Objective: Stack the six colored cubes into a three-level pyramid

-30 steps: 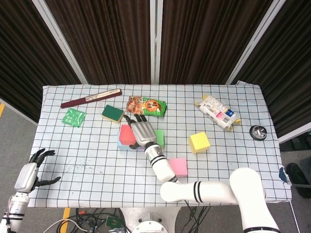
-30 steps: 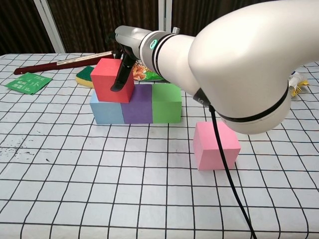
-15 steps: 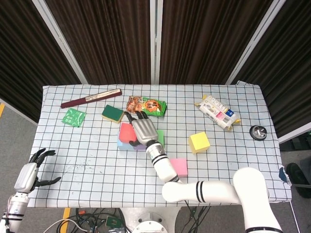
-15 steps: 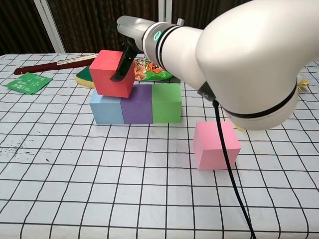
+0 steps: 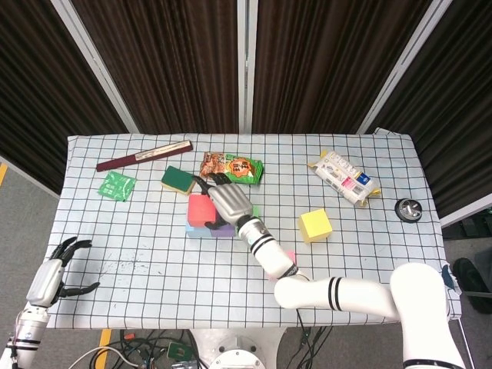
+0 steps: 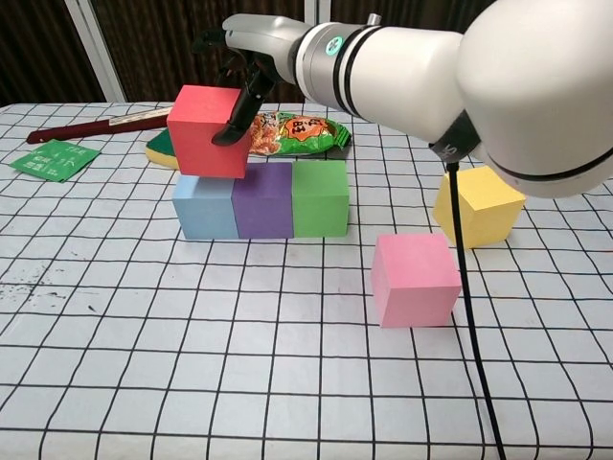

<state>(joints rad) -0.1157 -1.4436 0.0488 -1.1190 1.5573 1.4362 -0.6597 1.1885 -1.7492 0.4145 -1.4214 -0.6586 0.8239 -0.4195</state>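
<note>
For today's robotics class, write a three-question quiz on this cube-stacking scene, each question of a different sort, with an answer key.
1. True or false: the red cube lies flat and square on the bottom row.
2. Multiple choice: which cube sits in the middle of the bottom row? A) blue cube B) purple cube C) green cube
3. Fill in: the two cubes standing apart from the stack are the pink cube and the ___ cube.

Key:
1. False: it is tilted, with the right hand gripping it.
2. B
3. yellow
</note>
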